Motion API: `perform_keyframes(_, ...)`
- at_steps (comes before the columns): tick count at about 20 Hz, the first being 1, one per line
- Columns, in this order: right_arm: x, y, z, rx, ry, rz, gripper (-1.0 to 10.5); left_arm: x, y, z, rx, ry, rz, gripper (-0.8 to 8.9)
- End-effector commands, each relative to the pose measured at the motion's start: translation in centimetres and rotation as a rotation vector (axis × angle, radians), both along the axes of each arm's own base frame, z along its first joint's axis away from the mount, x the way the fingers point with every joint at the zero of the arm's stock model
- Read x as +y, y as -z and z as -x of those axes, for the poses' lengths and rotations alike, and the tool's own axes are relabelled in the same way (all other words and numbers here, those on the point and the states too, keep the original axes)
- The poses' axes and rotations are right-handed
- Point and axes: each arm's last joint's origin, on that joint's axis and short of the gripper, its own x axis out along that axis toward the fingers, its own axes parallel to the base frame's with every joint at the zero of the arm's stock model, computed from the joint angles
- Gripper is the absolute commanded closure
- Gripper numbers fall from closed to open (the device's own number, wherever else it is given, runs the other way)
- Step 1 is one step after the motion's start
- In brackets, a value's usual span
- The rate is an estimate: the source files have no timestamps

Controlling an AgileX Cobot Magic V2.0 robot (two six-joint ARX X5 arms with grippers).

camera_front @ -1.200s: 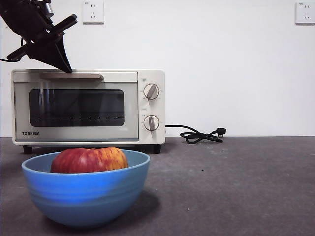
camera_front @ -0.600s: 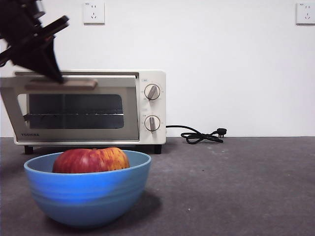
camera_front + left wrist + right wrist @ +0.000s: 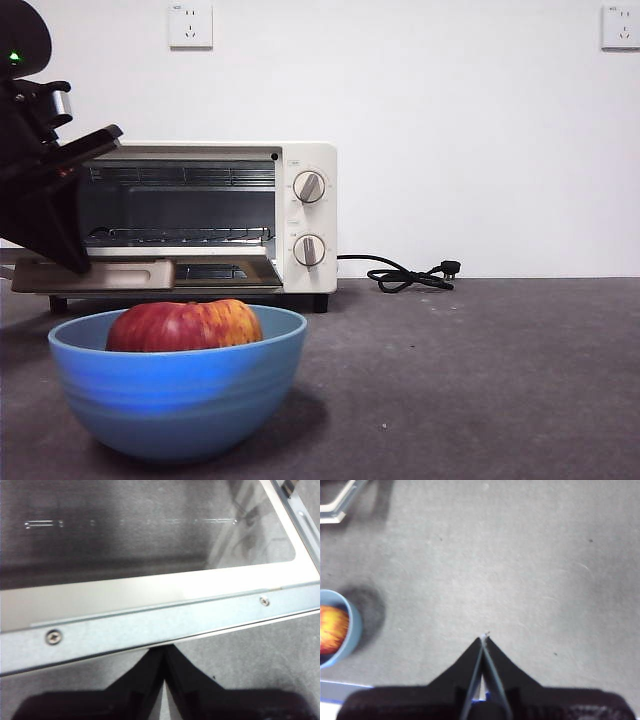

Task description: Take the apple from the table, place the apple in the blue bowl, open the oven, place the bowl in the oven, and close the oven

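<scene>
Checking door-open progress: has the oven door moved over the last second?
Yes. The oven door has swung from upright and shut to mostly open, now below the knobs on the fixed oven body. The left gripper is at its handle.

Right wrist cam is mostly just the table [image 3: 520, 570], grey and speckled. The right gripper [image 3: 483, 639] hangs over bare surface with its 2 jaws pressed together at the tips, nothing between them. Off at the edge sits the blue bowl [image 3: 351, 630] with the apple [image 3: 331, 628] inside, well apart from the gripper.
</scene>
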Motion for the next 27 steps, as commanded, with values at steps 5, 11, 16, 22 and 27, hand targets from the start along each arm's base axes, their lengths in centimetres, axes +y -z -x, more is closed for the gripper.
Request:
perform_keyframes(5,0.2,0.4,0.0,0.033,-0.03,-0.007,9.5,-0.9,2.3,1.0,0.011,0.024,-0.031,8.2)
perform_keyframes(11,2.6,0.8,-2.1,0.114,-0.187,-0.093,9.5,-1.7,1.7,2.6,0.036,0.075,-0.037,8.2)
perform_keyframes(16,7.0,2.7,-6.1,0.216,-0.329,-0.184,8.5,-1.4,-2.5,6.6,-0.023,0.114,-0.033,8.19)
perform_keyframes(22,13.6,6.6,-9.6,0.344,-0.427,-0.121,6.9,0.2,-6.8,13.0,-0.137,0.135,-0.025,8.19)
perform_keyframes(27,17.8,8.9,-12.0,0.391,-0.439,-0.02,6.9,1.2,-8.0,17.0,-0.174,0.134,-0.019,8.19)
